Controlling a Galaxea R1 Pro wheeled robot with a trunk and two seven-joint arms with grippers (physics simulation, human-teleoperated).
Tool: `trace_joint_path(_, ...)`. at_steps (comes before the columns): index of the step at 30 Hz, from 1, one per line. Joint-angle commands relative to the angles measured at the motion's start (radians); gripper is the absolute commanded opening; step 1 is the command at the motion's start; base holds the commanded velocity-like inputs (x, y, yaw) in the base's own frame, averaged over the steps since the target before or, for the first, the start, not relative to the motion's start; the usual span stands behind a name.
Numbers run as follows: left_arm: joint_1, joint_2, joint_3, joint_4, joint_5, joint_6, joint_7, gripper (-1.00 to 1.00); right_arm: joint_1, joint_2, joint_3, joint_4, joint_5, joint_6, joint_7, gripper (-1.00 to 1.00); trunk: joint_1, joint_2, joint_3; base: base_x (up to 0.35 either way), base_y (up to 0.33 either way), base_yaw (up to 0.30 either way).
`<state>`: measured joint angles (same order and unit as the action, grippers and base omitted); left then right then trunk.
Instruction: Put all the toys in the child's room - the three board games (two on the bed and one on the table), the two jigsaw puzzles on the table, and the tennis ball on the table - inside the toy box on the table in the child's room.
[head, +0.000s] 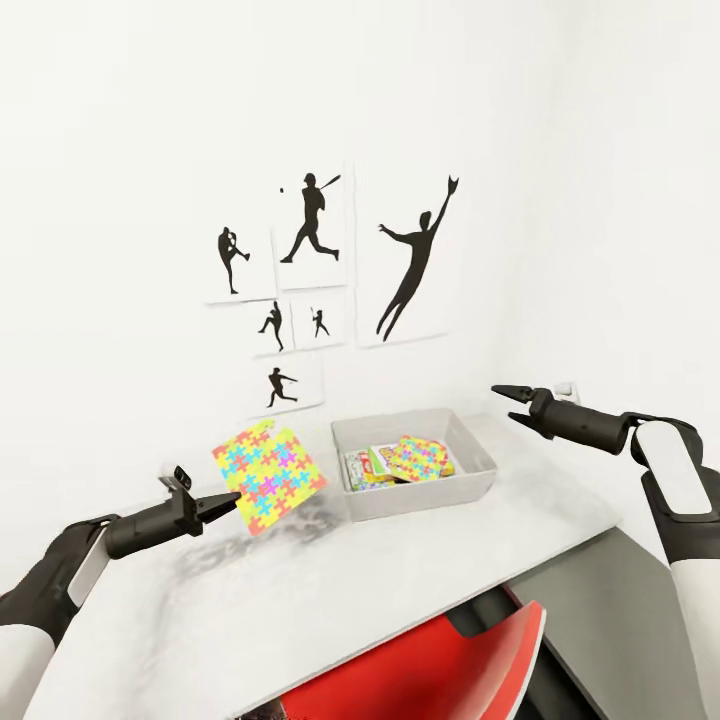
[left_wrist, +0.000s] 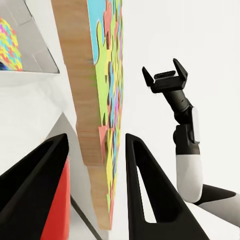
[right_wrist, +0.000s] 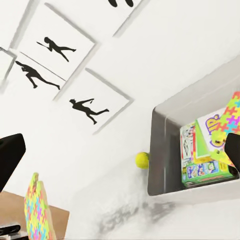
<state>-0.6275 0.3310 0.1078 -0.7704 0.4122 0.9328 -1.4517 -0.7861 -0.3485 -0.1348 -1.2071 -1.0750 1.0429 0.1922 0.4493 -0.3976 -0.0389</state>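
The left gripper (head: 232, 500) holds a jigsaw puzzle (head: 268, 474) by its lower edge, lifted off the table (head: 420, 580) and tilted, just to the left of the toy box (head: 470, 447). In the left wrist view the panel (left_wrist: 102, 100) stands edge-on between the two dark fingers (left_wrist: 145, 195), its wood-coloured back on one side and the bright pattern on the other; the fingers sit close about it.

The right gripper (head: 512, 398) hangs above the table to the right of the box, its fingers parted and nothing between them (the left wrist view shows it from the front, spread wide (left_wrist: 165, 74)).

Inside the box lie a second puzzle panel (head: 420, 457), leaning on top, and flat printed board games (head: 370, 467) beneath it. The tennis ball (right_wrist: 142, 160) rests on the table just beside the box's outer wall, on the side toward the wall pictures (head: 312, 220).

A red chair (head: 440, 670) sits at the table's near edge.
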Motion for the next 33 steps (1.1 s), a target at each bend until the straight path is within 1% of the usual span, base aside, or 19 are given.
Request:
trace_joint_path(1,-0.001,0.0,0.0,0.0,0.002,0.011,-0.003,-1.0,-0.001,0.0,-0.002,0.0,0.01,0.004,0.01,1.0,0.001,-0.002,-0.002,0.0,0.0,0.291)
trace_joint_path(9,-0.001,0.0,0.0,0.0,0.003,0.011,-0.004,-1.0,-0.001,0.0,-0.003,0.001,0.01,0.004,0.01,1.0,0.001,-0.002,-0.002,0.0,0.0,0.289)
trace_joint_path(11,-0.001,0.0,0.0,0.0,0.003,0.011,-0.004,-1.0,-0.001,0.0,-0.004,0.001,0.01,0.004,0.01,1.0,0.001,-0.002,-0.002,0.0,0.0,0.051)
trace_joint_path(15,-0.001,0.0,0.0,0.0,0.004,0.011,-0.004,-1.0,-0.001,0.0,-0.005,0.004,0.012,0.004,0.012,1.0,0.001,-0.002,-0.002,0.0,0.0,-0.011)
trace_joint_path(21,-0.001,0.0,0.001,0.0,0.004,0.011,-0.004,-1.0,-0.001,0.0,-0.004,0.005,0.013,0.004,0.012,1.0,0.001,-0.002,-0.002,0.0,0.0,-0.172)
trace_joint_path(24,-0.001,0.0,0.001,0.0,0.003,0.011,-0.004,-1.0,-0.001,0.0,-0.003,0.005,0.013,0.004,0.011,1.0,0.001,-0.002,-0.002,0.02,-0.019,-0.069)
trace_joint_path(33,-0.001,0.001,0.001,0.0,0.002,0.011,-0.004,-1.0,-0.001,0.0,-0.004,0.006,0.013,0.004,0.011,1.0,0.001,-0.002,-0.002,0.121,-0.078,-0.011)
